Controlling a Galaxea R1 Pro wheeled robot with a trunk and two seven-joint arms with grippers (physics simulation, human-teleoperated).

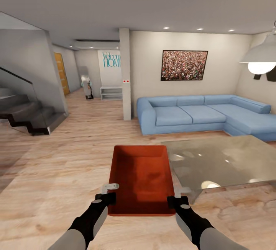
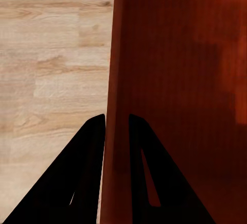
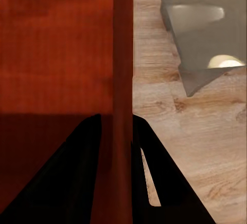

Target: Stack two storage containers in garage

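- Pincer on the left arm (image 1: 110,193) is clamped on the left wall of the storage container (image 1: 140,179); the left wrist view shows one dark finger (image 2: 82,172) outside that thin wall and the other inside, both pressed to it.
- Right pincer (image 1: 177,196) is closed in the same way on the container's right wall, with a finger (image 3: 77,177) on either face of the wall in the right wrist view.
- Living room floor (image 1: 57,165) of light wood planks runs under everything, back to a hallway with a wooden door (image 1: 61,73) and a low white shelf (image 1: 111,92).
- Blue sectional sofa (image 1: 203,114) stands against the beige wall, beyond the container and to its right, under a dark-framed picture (image 1: 184,65).
- Glass coffee counter (image 1: 226,160) sits just right of the container, near it but apart; its corner shows over the planks in the right wrist view (image 3: 198,49).
- Dark staircase (image 1: 27,114) rises at the left, well apart from the arms.
- Red-orange container, open-topped and empty, is held between both arms in front of the robot, its long side pointing away, over the wood planks.
- White pendant lamp (image 1: 261,56) hangs at the right edge.
- Square pillar (image 1: 125,74) stands just left of the sofa.
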